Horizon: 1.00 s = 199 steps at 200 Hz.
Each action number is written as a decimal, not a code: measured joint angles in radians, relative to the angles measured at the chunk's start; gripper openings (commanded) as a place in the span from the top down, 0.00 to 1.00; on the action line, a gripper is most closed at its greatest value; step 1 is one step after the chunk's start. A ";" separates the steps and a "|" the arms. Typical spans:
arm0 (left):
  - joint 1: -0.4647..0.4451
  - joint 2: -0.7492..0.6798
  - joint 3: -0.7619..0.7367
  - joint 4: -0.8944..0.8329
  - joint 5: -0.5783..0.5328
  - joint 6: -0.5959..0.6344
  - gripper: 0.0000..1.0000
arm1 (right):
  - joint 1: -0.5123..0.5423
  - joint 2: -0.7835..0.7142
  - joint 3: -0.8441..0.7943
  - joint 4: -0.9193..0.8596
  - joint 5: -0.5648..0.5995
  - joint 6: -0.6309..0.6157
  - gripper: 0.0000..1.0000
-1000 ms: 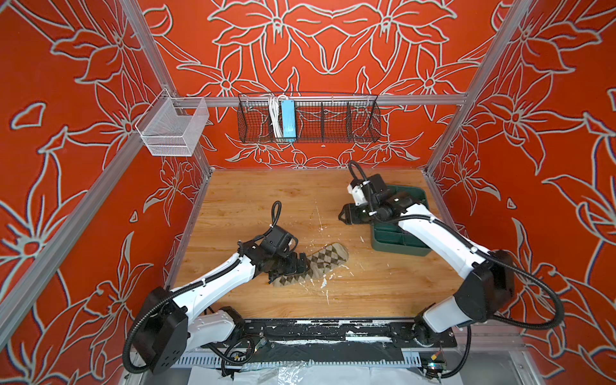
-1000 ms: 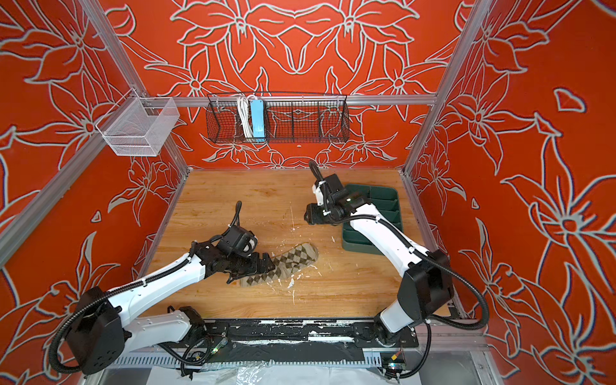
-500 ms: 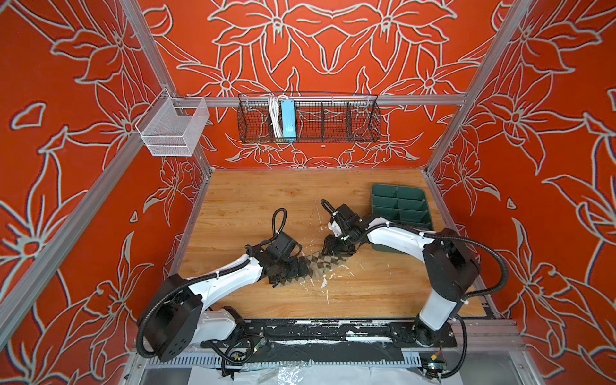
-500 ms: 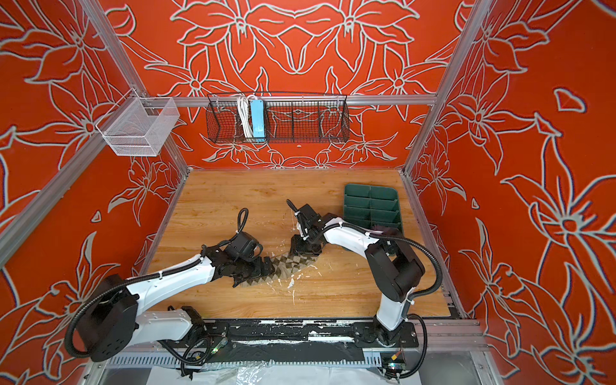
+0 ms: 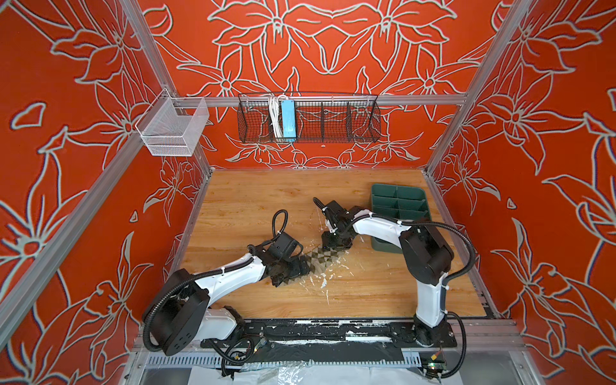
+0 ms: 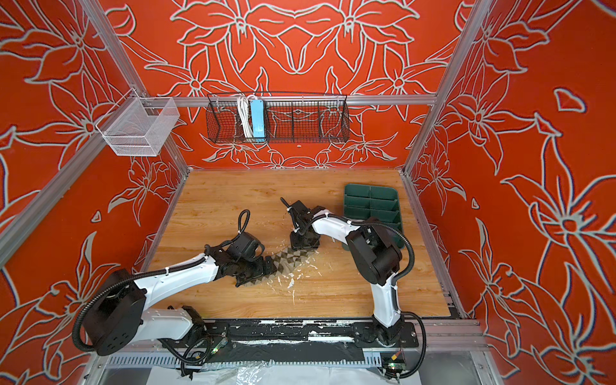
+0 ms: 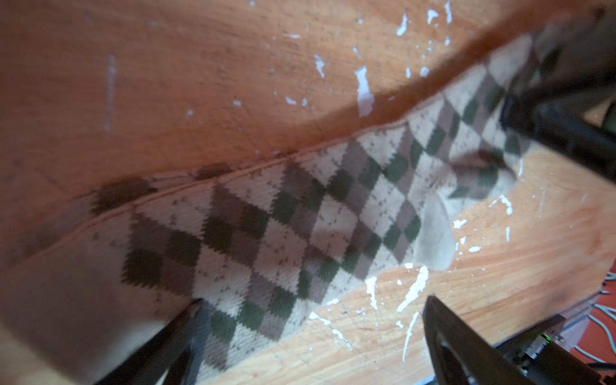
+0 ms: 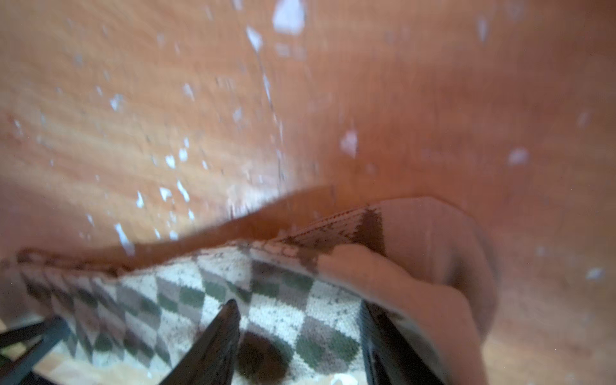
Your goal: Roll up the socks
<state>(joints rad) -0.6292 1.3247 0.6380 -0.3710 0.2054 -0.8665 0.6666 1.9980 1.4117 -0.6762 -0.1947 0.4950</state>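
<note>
Both spread, left gripper (image 5: 295, 271) and right gripper (image 5: 335, 245) straddle the argyle socks (image 5: 321, 258) at cuff and toe; next, probably pinch and roll the toe.

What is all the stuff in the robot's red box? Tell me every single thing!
argyle socks: two, beige with dark diamonds, lying on the table between the grippers
divided tray: one, dark green, back right of the table
wire basket: one, black, hung on the back rail
power strip: one, blue, inside the wire basket
cable: one, white, beside the power strip
mesh basket: one, white, on the left rail
table: one, wooden with white flecks
left gripper: one, black, open over one end of the socks
right gripper: one, black, fingers apart at the socks' toe end, grip unclear
</note>
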 measured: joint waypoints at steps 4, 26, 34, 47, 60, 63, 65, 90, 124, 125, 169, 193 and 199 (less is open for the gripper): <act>-0.001 0.000 -0.001 0.006 0.003 -0.004 0.02 | 0.000 0.010 0.015 -0.003 0.006 -0.009 0.41; -0.007 -0.002 -0.013 0.040 0.014 -0.038 0.02 | 0.000 0.077 0.114 -0.025 0.025 -0.075 0.41; -0.008 -0.003 -0.018 0.056 0.018 -0.054 0.02 | 0.000 0.099 0.146 -0.029 0.027 -0.100 0.41; -0.010 -0.005 -0.024 0.079 0.022 -0.081 0.02 | 0.000 0.135 0.201 -0.040 0.030 -0.147 0.41; -0.015 -0.005 -0.026 0.100 0.027 -0.105 0.02 | 0.000 0.174 0.262 -0.056 0.029 -0.197 0.41; -0.017 -0.003 -0.026 0.105 0.029 -0.109 0.02 | 0.000 0.183 0.277 -0.060 0.030 -0.208 0.41; -0.019 -0.003 -0.026 0.108 0.029 -0.114 0.02 | 0.000 0.188 0.283 -0.061 0.030 -0.214 0.41; -0.034 0.006 -0.016 0.126 0.042 -0.143 0.02 | 0.000 0.246 0.378 -0.092 0.031 -0.312 0.35; -0.039 -0.018 0.054 0.074 0.029 -0.144 0.03 | 0.000 0.264 0.418 -0.108 0.031 -0.412 0.23; -0.039 -0.020 0.056 0.073 0.028 -0.143 0.03 | 0.000 0.263 0.418 -0.108 0.029 -0.413 0.23; -0.040 -0.252 0.125 -0.031 -0.053 -0.088 0.02 | -0.003 0.216 0.418 -0.117 -0.020 -0.462 0.19; -0.040 -0.421 0.175 -0.128 -0.144 -0.011 0.03 | -0.004 0.116 0.401 -0.105 -0.042 -0.455 0.20; -0.040 -0.473 0.189 -0.152 -0.175 0.018 0.03 | -0.003 0.075 0.381 -0.092 -0.046 -0.448 0.21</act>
<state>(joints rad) -0.6689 0.8513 0.8268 -0.5232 0.0299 -0.8490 0.6636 2.0731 1.7924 -0.7685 -0.2409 0.0471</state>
